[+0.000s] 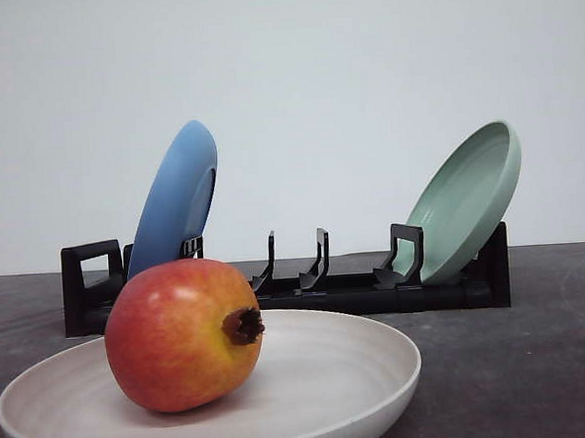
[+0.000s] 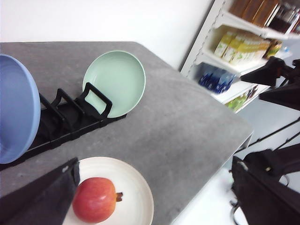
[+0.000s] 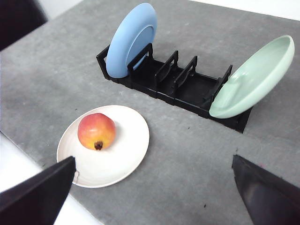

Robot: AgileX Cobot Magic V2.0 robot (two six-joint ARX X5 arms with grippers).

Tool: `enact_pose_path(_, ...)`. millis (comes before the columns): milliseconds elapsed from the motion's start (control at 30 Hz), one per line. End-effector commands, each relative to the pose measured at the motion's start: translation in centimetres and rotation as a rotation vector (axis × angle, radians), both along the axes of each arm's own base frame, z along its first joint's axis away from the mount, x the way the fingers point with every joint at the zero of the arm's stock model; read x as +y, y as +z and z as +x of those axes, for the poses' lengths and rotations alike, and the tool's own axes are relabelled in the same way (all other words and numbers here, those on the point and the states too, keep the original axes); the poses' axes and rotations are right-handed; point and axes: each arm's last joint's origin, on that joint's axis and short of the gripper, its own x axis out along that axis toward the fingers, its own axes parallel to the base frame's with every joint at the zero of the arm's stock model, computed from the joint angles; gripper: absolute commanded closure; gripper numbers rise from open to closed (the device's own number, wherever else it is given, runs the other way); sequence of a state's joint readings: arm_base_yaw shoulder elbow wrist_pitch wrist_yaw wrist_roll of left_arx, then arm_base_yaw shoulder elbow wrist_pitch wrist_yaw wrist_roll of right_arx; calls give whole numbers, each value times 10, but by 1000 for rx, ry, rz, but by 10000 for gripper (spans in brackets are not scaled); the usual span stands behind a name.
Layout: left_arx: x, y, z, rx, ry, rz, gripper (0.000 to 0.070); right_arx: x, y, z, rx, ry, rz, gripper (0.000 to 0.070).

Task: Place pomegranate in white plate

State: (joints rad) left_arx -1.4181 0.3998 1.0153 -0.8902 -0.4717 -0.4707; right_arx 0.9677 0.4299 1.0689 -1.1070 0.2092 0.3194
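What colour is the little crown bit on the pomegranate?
Dark brown, against the red and yellow-orange skin of the pomegranate. The front view shows it best.

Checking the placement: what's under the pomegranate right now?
The pomegranate lies inside the white plate, left of its centre, crown pointing sideways. The plate rests on the grey table. The patch of plate directly beneath the fruit is covered.

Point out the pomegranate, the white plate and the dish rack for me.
pomegranate (image 1: 180, 333), front view, middle of its red skin.
white plate (image 3: 124, 150), right wrist view, bare inner surface.
dish rack (image 3: 180, 89), right wrist view, black base between dividers.
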Motion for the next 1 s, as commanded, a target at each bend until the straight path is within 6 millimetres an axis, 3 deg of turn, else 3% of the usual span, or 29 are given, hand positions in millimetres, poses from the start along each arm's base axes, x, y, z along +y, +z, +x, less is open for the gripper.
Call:
enact_pose_path(0, -4, 5, 0, -29, -19, 17, 74, -8, 2, -6, -36, 6, 60, 0)
enact_pose_path(167, -13, 4, 1, -25, -19, 51, 74, -21, -3, -15, -82, 16, 90, 0)
enact_pose_path(200, -13, 4, 2, -24, -19, 54, 83, -22, -3, -15, -84, 15, 94, 0)
enact_pose_path(233, -13, 4, 2, -24, -19, 55, 136, -22, -3, -15, -84, 16, 94, 20)
enact_pose_path(267, -13, 4, 2, -24, -20, 55, 299, -22, -3, -15, -82, 16, 91, 176)
enact_pose_path(300, -13, 3, 1, -24, -20, 59, 521, -22, -4, -15, -80, 16, 86, 449)
enact_pose_path(333, -13, 3, 2, -26, -20, 66, 695, -22, -4, -15, -78, 16, 80, 693)
enact_pose_path(367, -13, 3, 2, -27, -15, 69, 671, -22, -4, -15, -77, 11, 78, 656)
enact_pose_path(400, -13, 3, 2, -29, -9, 70, 700, -22, -4, -15, -80, 4, 76, 662)
enact_pose_path(967, -12, 3, 2, -35, 12, 70, 700, -23, -4, -15, -85, -8, 73, 668)
